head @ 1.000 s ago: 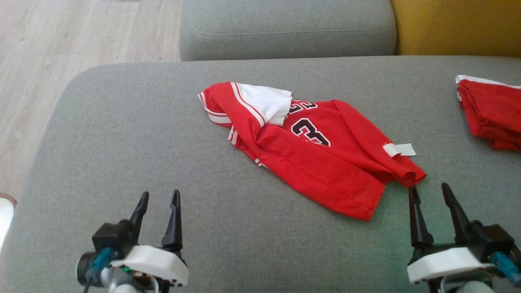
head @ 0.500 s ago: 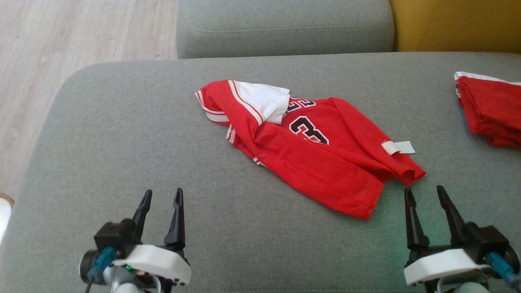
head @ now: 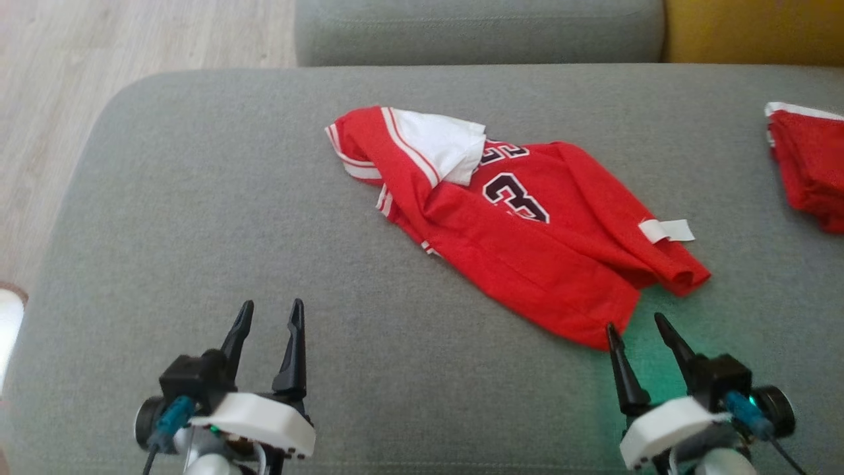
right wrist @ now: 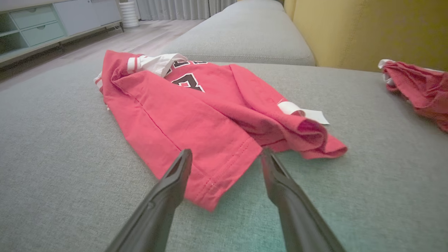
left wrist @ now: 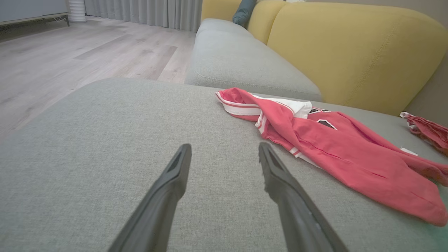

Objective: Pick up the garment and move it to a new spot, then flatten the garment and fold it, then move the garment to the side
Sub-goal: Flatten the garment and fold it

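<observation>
The garment (head: 521, 224) is a red jersey with white trim and dark numbers, lying crumpled on the grey sofa seat (head: 198, 218). It also lies in the left wrist view (left wrist: 336, 147) and the right wrist view (right wrist: 196, 105). My right gripper (head: 636, 323) is open, its fingertips just short of the jersey's near hem corner; in its wrist view (right wrist: 225, 152) the hem lies between the two fingers. My left gripper (head: 271, 307) is open over bare cushion, well left of the jersey (left wrist: 224, 147).
A second red cloth (head: 808, 165) lies at the seat's right edge. Another grey cushion (head: 475, 30) and a yellow sofa back (head: 752, 30) stand behind. Wooden floor (head: 99, 53) lies past the seat's rounded left edge.
My right gripper has moved left and down to the jersey's near hem corner. The camera has shifted, so the whole scene sits slightly differently. The left gripper has barely moved.
</observation>
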Tool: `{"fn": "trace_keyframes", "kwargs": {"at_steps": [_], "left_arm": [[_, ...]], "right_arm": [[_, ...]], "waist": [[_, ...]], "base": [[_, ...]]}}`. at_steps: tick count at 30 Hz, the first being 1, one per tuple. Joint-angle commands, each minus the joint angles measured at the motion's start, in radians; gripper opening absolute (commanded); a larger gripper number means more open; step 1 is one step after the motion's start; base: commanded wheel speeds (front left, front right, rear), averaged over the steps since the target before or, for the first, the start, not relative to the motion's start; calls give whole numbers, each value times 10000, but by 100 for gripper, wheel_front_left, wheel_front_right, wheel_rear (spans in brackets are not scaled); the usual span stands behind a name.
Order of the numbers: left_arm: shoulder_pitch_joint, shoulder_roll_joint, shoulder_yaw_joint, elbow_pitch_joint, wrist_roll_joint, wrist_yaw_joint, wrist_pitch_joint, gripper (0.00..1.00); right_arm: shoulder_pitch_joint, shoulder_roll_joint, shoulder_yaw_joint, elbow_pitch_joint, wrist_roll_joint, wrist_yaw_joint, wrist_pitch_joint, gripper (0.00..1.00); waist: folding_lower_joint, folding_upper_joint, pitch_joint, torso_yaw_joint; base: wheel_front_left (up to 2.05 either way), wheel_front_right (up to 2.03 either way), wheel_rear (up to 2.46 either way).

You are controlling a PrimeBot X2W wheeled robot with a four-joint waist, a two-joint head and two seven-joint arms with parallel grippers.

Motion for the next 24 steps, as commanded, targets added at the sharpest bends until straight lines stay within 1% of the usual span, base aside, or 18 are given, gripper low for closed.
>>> {"fn": "trace_keyframes", "kwargs": {"at_steps": [1,6,10,11,12,13,14,15,17,18,19,20,24], "left_arm": [[-561,-15,362,-240,97,-11,-122,100],[-662,-111,419,-158,170,-97,-122,100],[-700,-182,497,-114,221,-146,-122,100],[-702,-194,520,-106,233,-161,-122,100],[-706,-207,543,-96,247,-174,-122,100],[-710,-222,564,-85,260,-186,-122,100],[-713,-236,586,-73,274,-194,-122,100],[-716,-251,607,-62,287,-202,-122,100],[-719,-274,646,-43,314,-224,-122,100],[-718,-284,667,-35,325,-235,-122,100],[-714,-293,689,-28,338,-246,-122,100],[-710,-302,709,-22,352,-256,-122,100],[-687,-341,771,-11,419,-289,-122,100]], "right_arm": [[-519,-54,249,-212,-18,65,-30,100],[-974,-54,102,898,-69,65,-26,100],[-1182,-54,125,1540,-5,65,-99,100],[-1230,-54,130,1662,5,65,-136,93],[-1277,-54,129,1772,15,65,-175,84],[-1319,-54,138,1888,32,65,-187,72],[-1361,-54,152,1997,42,65,-205,57],[-1409,-54,160,2100,47,65,-243,47],[-1505,-54,190,2277,53,65,-323,31],[-1550,-54,212,2353,66,65,-361,19],[-1590,-54,236,2421,83,65,-396,4],[-1625,-54,252,2478,96,65,-431,0],[-1689,-54,139,2374,85,65,-646,0]], "waist": [[0,0,105,107],[0,0,318,396],[0,0,411,540],[0,0,425,558],[0,0,434,571],[0,0,440,580],[0,0,445,584],[0,0,450,584],[0,0,454,574],[0,0,454,563],[0,0,453,547],[0,0,455,529],[0,0,444,427]], "base": [[0,0,0],[0,0,0],[0,0,0],[0,0,0],[0,0,0],[0,0,0],[0,0,0],[0,0,0],[0,0,0],[0,0,0],[0,0,0],[0,0,0],[0,0,0]]}}
